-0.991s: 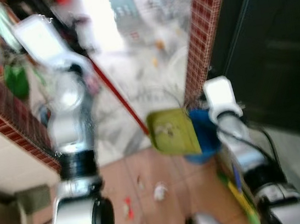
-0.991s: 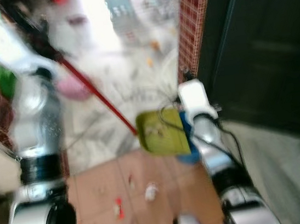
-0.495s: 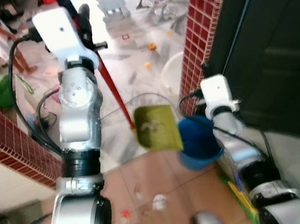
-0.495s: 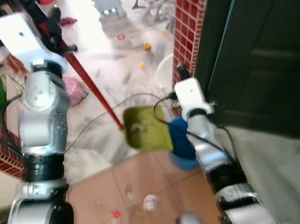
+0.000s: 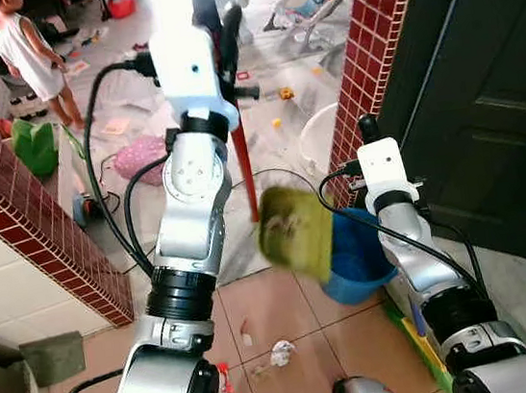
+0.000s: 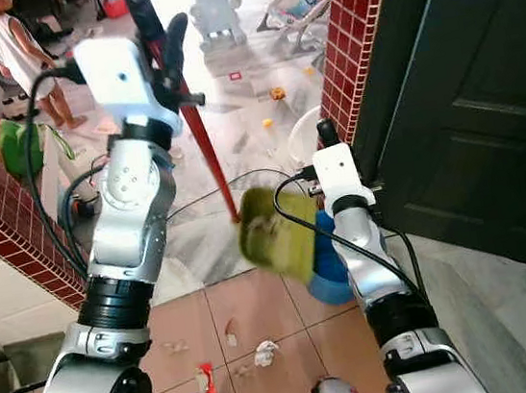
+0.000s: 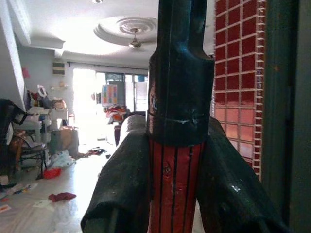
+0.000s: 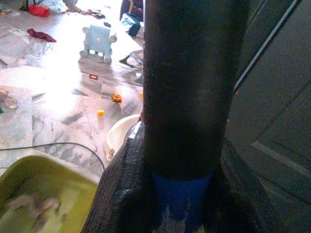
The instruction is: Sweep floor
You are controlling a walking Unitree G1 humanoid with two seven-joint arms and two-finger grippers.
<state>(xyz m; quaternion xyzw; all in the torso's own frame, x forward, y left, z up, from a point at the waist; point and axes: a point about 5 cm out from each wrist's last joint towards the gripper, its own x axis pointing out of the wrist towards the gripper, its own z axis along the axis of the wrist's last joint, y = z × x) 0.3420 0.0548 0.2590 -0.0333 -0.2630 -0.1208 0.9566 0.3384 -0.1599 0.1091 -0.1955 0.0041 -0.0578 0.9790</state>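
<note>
My left gripper (image 5: 218, 20) is raised high and shut on a red pole with a black grip (image 7: 177, 121). The red pole (image 6: 207, 155) slants down to a yellow-green dustpan (image 5: 295, 233), which hangs above the floor, blurred, with bits of litter in it. My right gripper (image 5: 366, 132) is shut on a black and blue handle (image 8: 187, 97) beside the brick pillar. A blue body (image 5: 360, 253) sits low against the pan and my right arm; I cannot tell whether it is a bucket or a broom head. Crumpled white paper (image 5: 282, 352) and a red wrapper (image 5: 218, 369) lie on the brown tiles.
A red-brick wall (image 5: 34, 227) stands on the left, a brick pillar (image 5: 371, 56) and a dark door (image 5: 483, 100) on the right. Beyond lie a white basin (image 5: 318, 136), a floor cable, a pink bag (image 5: 141, 157) and toys. A person (image 5: 26, 53) stands far left.
The view has shifted and sharpened. My left arm has swung right towards the middle with the red pole, now steeper. The dustpan stays by the blue body. My right arm holds its place.
</note>
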